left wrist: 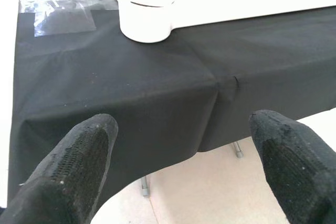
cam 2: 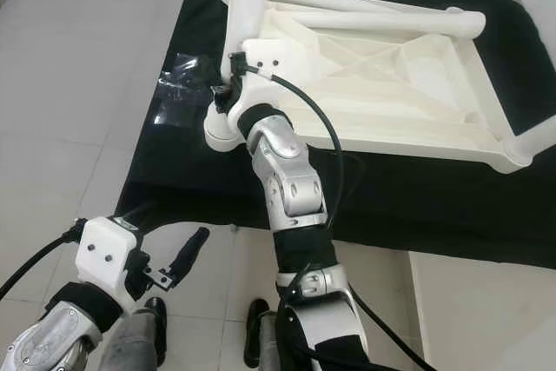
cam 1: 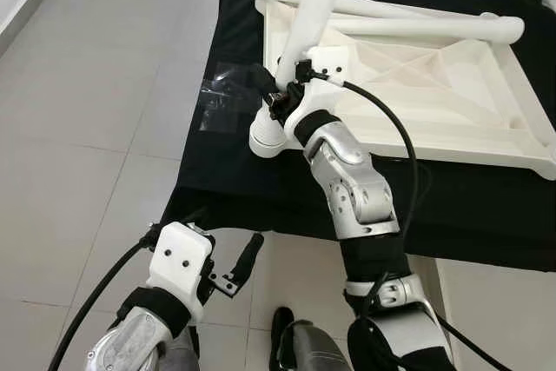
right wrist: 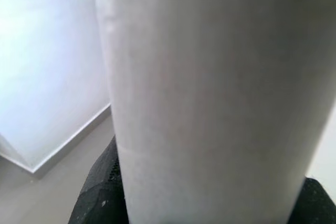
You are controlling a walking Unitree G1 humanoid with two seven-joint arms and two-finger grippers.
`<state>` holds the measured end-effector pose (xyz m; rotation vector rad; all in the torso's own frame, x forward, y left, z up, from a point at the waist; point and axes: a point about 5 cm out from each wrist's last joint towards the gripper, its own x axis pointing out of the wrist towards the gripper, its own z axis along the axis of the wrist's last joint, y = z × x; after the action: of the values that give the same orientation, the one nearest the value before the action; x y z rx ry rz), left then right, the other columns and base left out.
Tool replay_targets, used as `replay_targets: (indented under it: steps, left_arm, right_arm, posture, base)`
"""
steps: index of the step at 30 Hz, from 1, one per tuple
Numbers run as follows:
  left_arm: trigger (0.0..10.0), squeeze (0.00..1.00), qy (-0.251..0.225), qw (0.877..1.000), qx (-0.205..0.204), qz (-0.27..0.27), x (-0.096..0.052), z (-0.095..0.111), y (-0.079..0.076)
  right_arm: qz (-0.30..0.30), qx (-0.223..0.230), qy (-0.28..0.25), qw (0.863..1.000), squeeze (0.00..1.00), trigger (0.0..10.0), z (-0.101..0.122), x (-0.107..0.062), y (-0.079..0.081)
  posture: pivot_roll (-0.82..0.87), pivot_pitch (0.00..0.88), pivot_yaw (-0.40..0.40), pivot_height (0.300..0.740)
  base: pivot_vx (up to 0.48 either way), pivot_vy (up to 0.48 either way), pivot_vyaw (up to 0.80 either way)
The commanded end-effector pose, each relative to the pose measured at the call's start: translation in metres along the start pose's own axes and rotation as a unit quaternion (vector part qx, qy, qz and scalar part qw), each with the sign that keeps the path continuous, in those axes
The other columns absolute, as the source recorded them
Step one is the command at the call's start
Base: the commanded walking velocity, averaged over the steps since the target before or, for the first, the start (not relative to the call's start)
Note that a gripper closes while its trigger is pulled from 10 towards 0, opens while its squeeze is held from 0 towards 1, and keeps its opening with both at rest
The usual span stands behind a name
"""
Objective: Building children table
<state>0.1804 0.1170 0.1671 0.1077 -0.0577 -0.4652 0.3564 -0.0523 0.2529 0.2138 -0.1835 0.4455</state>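
A white plastic children's table [cam 1: 434,76] lies upside down on a black cloth [cam 1: 261,180]. One white leg [cam 1: 314,2] rises tilted from the table's near left corner socket [cam 1: 267,138]. My right gripper [cam 1: 281,93] is shut on this leg just above the socket. In the right wrist view the leg [right wrist: 210,98] sits between the black fingers [right wrist: 100,192]. How deep the leg sits in the socket is hidden. My left gripper [left wrist: 181,166] hangs open below the cloth's near edge, holding nothing, with the corner socket [left wrist: 146,22] ahead of it.
Two loose white legs [cam 1: 408,15] lie across the far side of the upturned table. Clear tape is stuck on the cloth left of the socket. Another white leg [cam 2: 534,141] sticks out at the table's near right corner. Grey tiled floor [cam 1: 95,128] surrounds the cloth.
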Motion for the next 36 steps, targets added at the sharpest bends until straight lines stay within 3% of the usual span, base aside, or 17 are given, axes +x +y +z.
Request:
replay_targets:
  steps: [1,8,14,15,21,23,33,36]
  left_arm:
    - [10.0,0.0,0.012,1.0,-0.005,0.0,0.0,-0.007,0.0]
    - [10.0,0.0,0.009,1.0,0.003,0.001,0.005,-0.008,0.004]
    - [10.0,0.0,0.008,1.0,0.007,0.006,0.006,-0.008,0.007]
    - [10.0,0.0,0.005,1.0,0.0,0.025,0.009,-0.008,0.014]
    - [10.0,0.0,0.002,0.999,-0.003,0.042,0.012,-0.008,0.02]
    - [10.0,0.0,-0.004,0.997,-0.005,0.075,0.02,-0.005,0.034]
    - [10.0,0.0,-0.014,0.995,0.015,0.094,0.032,0.001,0.048]
    - [10.0,0.0,-0.023,0.995,0.025,0.097,0.039,0.005,0.057]
  right_arm:
    - [-0.009,0.063,0.081,0.995,0.0,10.0,-0.05,-0.008,0.005]
    - [0.061,0.072,0.022,0.995,0.0,10.0,-0.047,-0.015,0.014]
    - [0.066,0.083,-0.005,0.994,0.0,10.0,-0.038,-0.014,0.012]
    - [0.074,0.107,-0.043,0.991,0.0,10.0,-0.021,-0.01,0.008]
    - [0.082,0.128,-0.069,0.986,0.0,10.0,-0.008,-0.006,0.004]
    - [0.095,0.144,-0.108,0.979,0.0,10.0,0.014,-0.004,-0.001]
    - [0.103,0.141,-0.152,0.973,0.0,10.0,0.035,-0.004,-0.012]
    - [0.113,0.167,-0.174,0.964,0.0,10.0,0.044,-0.004,-0.017]
  posture:
    - [0.15,0.325,-0.137,0.74]
    - [0.15,0.313,-0.132,0.74]
    - [0.15,0.309,-0.131,0.74]
    - [0.15,0.295,-0.122,0.74]
    - [0.15,0.286,-0.118,0.74]
    - [0.14,0.267,-0.107,0.74]
    - [0.14,0.233,-0.083,0.74]
    - [0.14,0.198,-0.074,0.74]
  base:
    - [0.0,0.0,0.0]
    - [0.0,0.0,0.0]
    - [0.0,0.0,0.0]
    - [0.0,0.0,0.0]
    - [0.0,0.0,0.0]
    - [0.0,0.0,0.0]
    - [0.0,0.0,0.0]
    - [0.0,0.0,0.0]
